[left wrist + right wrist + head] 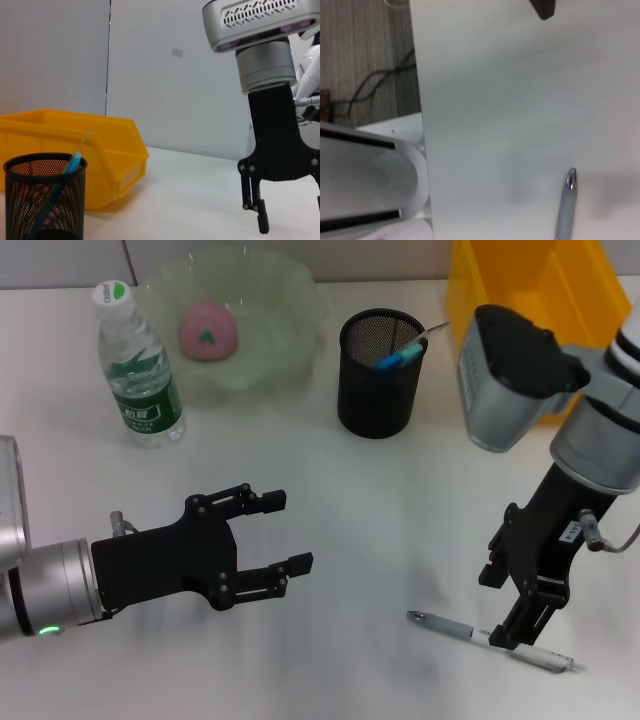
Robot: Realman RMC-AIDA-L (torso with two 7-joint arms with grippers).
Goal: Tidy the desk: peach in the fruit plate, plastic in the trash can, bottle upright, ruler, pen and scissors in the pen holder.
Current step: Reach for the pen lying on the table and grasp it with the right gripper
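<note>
Right gripper (522, 625) hovers above the pen (490, 640) on the desk (380, 530), jaws apart, nothing gripped, poised to pinch it for the holder (378, 375); left gripper (292, 532) hovers open, empty.

A robot test bench set up like an office desk is shown. A white table (380, 510) is backed by plain grey wall panels (55, 55). A mesh pen holder (378, 372) and a yellow storage bin (520, 290) are seen, with cables (365, 90) trailing on the floor.
</note>
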